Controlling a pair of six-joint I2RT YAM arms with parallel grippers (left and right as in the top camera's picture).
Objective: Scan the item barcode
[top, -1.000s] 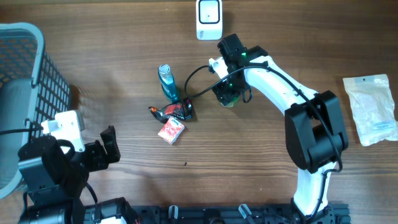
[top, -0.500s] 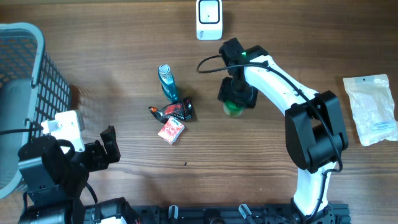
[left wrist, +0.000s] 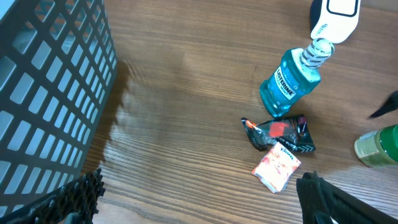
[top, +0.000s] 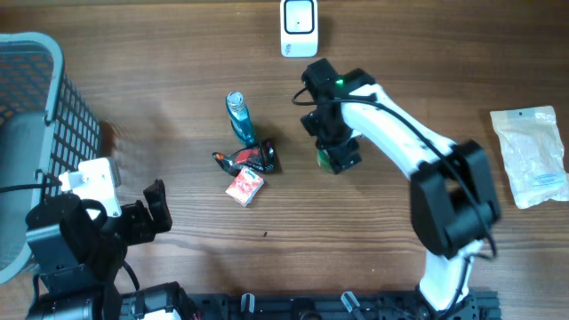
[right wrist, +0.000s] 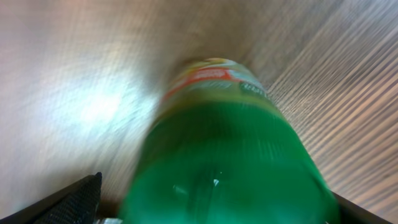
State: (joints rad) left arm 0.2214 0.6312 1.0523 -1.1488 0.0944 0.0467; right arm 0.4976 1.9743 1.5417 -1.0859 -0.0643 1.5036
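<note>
**Wooden tabletop: green bottle unsecured, short of the scanner**

I judge the bottle could tip or roll if the right gripper clips it. The jaws stand spread either side of it, with a gap showing beside the lower-left finger. In the overhead view the bottle sits mid-frame, below the white scanner and apart from it. At lower left, my left gripper is spread and empty.

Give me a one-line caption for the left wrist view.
Blue mouthwash bottle, black wrapper and red packet clustered on the wooden table, mesh basket at left.
</note>
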